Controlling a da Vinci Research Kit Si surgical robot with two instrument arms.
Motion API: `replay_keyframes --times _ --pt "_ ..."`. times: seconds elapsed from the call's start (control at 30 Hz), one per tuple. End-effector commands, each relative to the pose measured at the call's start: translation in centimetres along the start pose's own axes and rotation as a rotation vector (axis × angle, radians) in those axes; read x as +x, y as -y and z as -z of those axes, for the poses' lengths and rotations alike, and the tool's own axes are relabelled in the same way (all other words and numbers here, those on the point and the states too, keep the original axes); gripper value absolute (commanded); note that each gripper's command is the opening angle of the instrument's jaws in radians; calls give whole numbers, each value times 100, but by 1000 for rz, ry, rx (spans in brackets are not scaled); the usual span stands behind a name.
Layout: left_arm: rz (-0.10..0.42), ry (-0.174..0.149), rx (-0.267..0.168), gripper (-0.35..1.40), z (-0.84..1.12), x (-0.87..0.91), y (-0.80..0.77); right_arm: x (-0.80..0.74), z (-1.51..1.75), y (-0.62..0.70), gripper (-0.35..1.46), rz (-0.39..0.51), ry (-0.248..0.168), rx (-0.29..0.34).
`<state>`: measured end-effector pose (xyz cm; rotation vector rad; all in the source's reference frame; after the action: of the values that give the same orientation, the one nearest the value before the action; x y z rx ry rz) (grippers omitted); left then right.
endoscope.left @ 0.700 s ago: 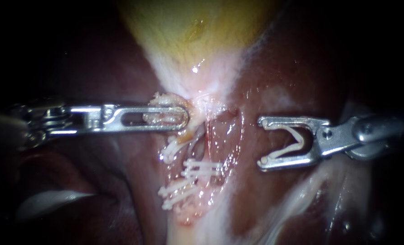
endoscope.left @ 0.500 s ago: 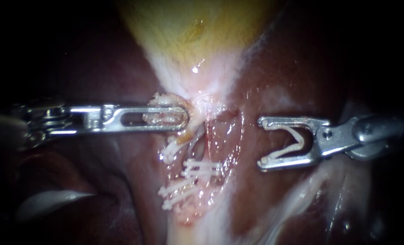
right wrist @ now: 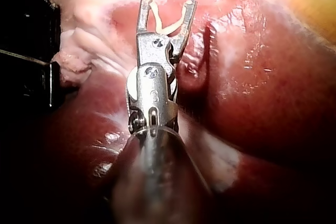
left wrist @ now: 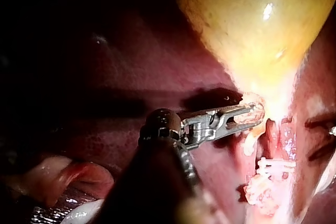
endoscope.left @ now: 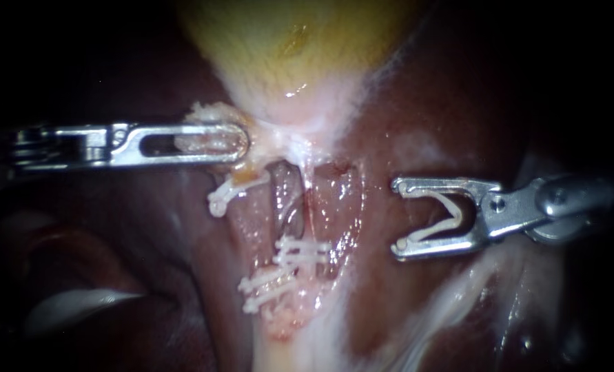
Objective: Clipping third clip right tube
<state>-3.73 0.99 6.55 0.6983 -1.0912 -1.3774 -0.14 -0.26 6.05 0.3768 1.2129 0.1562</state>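
The yellow gallbladder (endoscope.left: 286,48) narrows to a pale neck. My left instrument (endoscope.left: 213,143) comes in level from the left, its jaws shut on a pale lump of tissue at that neck; the left wrist view shows the same hold (left wrist: 248,116). Below the neck two reddish tubes run down, the left tube (endoscope.left: 286,200) and the right tube (endoscope.left: 331,207). White clips (endoscope.left: 301,252) cross them low down, with more clips (endoscope.left: 265,286) beneath and one clip (endoscope.left: 225,193) up left. My right instrument (endoscope.left: 397,215) waits right of the right tube, apart from it, jaws spread wide and holding a white V-shaped clip (endoscope.left: 446,218), also (right wrist: 169,22).
Dark red liver (endoscope.left: 451,103) surrounds the tubes on both sides. Pale stringy tissue (endoscope.left: 451,310) runs below my right instrument. A whitish fold (endoscope.left: 79,306) lies at the lower left.
My left instrument has pulled its held tissue up and to the left, stretching the tubes and carrying the upper left clip along. My right instrument has stayed put.
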Motion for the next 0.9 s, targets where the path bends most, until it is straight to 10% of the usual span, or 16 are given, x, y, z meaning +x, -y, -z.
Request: replay_keyframes --times 0.03,0.47,0.9 --pt "0 -1 1 -35 1 0 2 0 -1 0 50 0 0 1" --pt "1 6 -2 -35 1 4 11 -10 -42 -8 50 -156 -3 -21" --pt "2 7 -4 -35 -1 7 17 -30 -97 -45 49 -389 -14 -54"
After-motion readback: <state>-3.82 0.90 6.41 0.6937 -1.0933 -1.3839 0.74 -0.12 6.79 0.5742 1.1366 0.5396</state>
